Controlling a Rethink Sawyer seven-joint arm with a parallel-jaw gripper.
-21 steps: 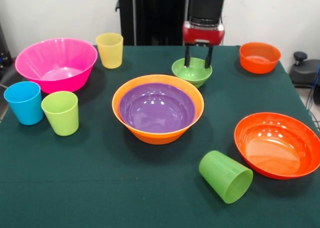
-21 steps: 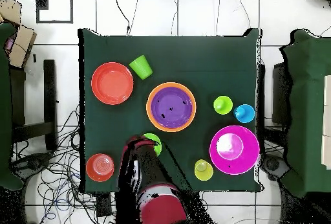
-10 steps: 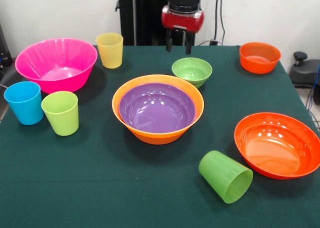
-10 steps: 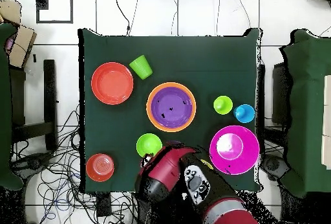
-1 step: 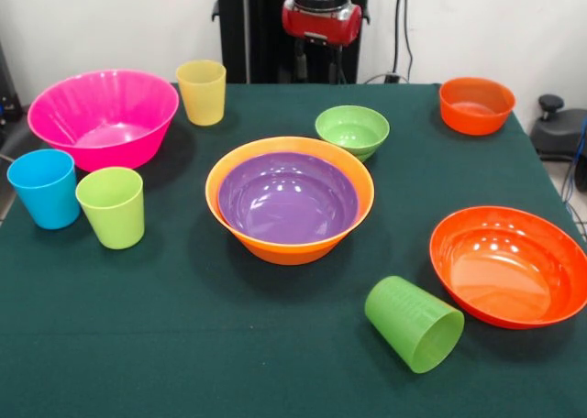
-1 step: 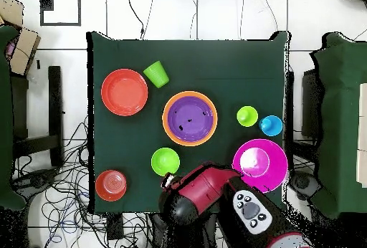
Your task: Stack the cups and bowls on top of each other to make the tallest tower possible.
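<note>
The purple bowl (image 5: 286, 201) sits nested in the large orange bowl (image 5: 275, 249) at the table's middle. Just behind it the small green bowl (image 5: 352, 128) stands alone on the cloth. My gripper (image 5: 318, 68) hangs open and empty above the far table edge, behind and left of that green bowl. The yellow cup (image 5: 202, 91) stands upright at the back, beside the pink bowl (image 5: 103, 115). The blue cup (image 5: 44, 187) and lime cup (image 5: 112, 206) stand upright at the left. A darker green cup (image 5: 415, 324) lies on its side near the front.
A wide red-orange bowl (image 5: 509, 264) rests at the right and a small orange bowl (image 5: 476, 104) at the back right. In the overhead view my arm (image 6: 215, 202) covers the table's near edge and hides the yellow cup.
My gripper left the small green bowl's rim, rose, and drew back to the far table edge, shifting left in the front view. The bowl stayed on the cloth.
</note>
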